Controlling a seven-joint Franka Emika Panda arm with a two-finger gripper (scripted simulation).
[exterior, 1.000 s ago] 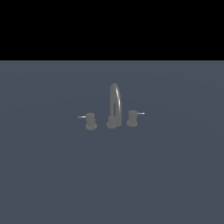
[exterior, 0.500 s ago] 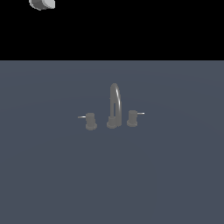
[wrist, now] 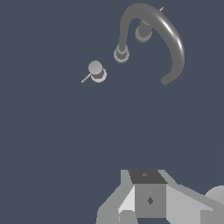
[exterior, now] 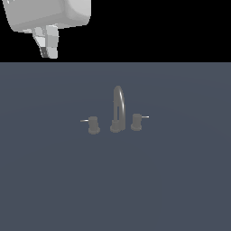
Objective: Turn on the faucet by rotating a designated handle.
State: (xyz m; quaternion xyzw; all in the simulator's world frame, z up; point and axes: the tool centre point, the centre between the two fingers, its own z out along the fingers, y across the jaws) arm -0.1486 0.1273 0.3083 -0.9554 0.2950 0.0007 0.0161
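Exterior view showed the gripper (exterior: 47, 49) high in the upper corner on that view's left, its pale blocky body cut off by the frame edge and its fingers (exterior: 52, 43) pointing down, close together; whether any gap lay between them could not be told. It hung well above and well apart from the faucet (exterior: 118, 110), touching nothing. The faucet stood near the middle of the flat grey-blue surface (exterior: 180, 180), its thin arched spout rising from a round base between two short knobs. The handle (exterior: 93, 125) sat just beside the base on the exterior view's left, its pale lever rod pointing outward, away from the spout. The other knob (exterior: 136, 122) matched it on the far side. Bare surface lay on every side of the fixture, with wide room around the handle. Wrist view looked down on the handle (wrist: 96, 71) from above, the gripper's own parts at the frame edge
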